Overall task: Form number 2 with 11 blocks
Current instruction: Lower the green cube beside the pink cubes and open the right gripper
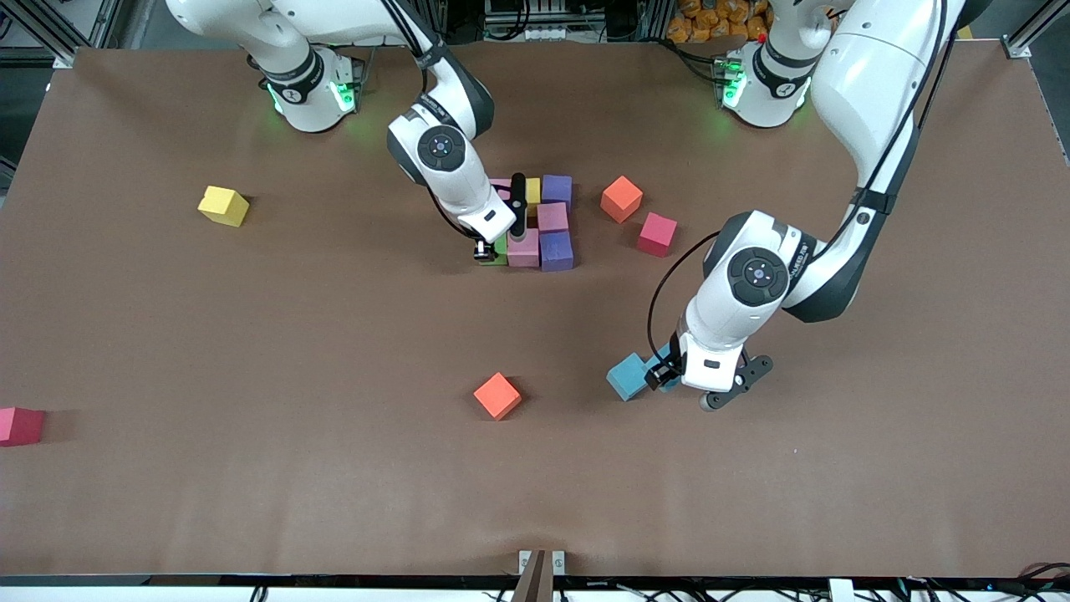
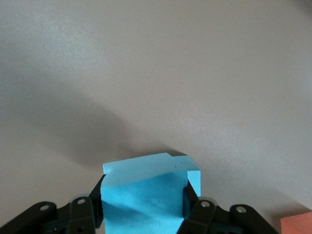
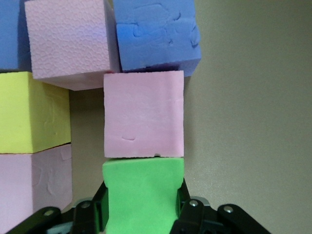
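orange cube point(image 1: 497, 395) loose; left hand point(image 2: 144, 214) grips blue cube point(image 2: 146, 195); right hand point(image 3: 141, 214) grips green cube point(image 3: 143, 195).

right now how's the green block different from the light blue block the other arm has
The green block sits in the right gripper, pressed against a pink block at the edge of the cluster; the light blue block, in the left gripper, is nowhere near the cluster, beside only another light blue block. Green lies farther from the front camera, light blue nearer. Both are foam cubes of like size, each clamped between shut fingers.
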Available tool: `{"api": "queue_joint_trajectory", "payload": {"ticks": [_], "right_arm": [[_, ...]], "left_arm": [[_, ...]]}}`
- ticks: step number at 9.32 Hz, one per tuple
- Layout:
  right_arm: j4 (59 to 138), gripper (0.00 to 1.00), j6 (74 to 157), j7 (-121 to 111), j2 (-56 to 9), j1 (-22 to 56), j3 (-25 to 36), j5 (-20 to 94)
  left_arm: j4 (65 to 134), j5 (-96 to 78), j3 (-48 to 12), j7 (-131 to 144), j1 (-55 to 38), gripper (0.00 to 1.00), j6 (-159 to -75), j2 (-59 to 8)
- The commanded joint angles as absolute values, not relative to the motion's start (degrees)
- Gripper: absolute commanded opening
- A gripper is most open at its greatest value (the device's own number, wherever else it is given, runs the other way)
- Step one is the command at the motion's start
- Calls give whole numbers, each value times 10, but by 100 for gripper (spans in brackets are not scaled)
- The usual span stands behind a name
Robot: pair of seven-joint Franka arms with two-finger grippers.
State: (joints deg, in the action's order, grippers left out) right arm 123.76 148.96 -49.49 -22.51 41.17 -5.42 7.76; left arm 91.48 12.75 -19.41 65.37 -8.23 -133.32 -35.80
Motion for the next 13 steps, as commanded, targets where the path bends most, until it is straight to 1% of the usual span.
{"api": "queue_joint_trajectory", "payload": {"ticks": [1, 2, 3, 5, 6, 8, 9, 10, 11, 13], "right_arm": [[1251, 20, 1498, -508, -215, 410, -55, 91], [1251, 28, 1498, -508, -215, 410, -55, 91], [1250, 34, 1498, -507, -215, 410, -55, 91], [1247, 37, 1498, -507, -216, 410, -55, 91], [1246, 40, 1499, -507, -216, 410, -55, 91], [1246, 42, 1499, -507, -216, 409, -55, 91], [1245, 48, 1499, -507, -216, 409, -55, 91], [1245, 67, 1499, -507, -216, 409, -55, 91], [1245, 100, 1499, -510, -216, 409, -55, 91], [1241, 100, 1499, -510, -217, 409, -56, 90]], "left_arm": [[920, 138, -194, 653, -82, 0, -1343, -355], [920, 139, -194, 653, -82, 0, -1343, -355], [920, 139, -194, 653, -82, 0, -1343, -355], [920, 139, -194, 653, -82, 0, -1343, -355], [920, 139, -194, 653, -82, 0, -1343, -355], [920, 139, -194, 654, -82, 0, -1343, -355], [920, 138, -194, 655, -82, 0, -1343, -355], [920, 139, -194, 655, -83, 0, -1343, -355], [920, 139, -194, 655, -83, 0, -1343, -355], [920, 139, -194, 655, -83, 0, -1343, -356]]}}
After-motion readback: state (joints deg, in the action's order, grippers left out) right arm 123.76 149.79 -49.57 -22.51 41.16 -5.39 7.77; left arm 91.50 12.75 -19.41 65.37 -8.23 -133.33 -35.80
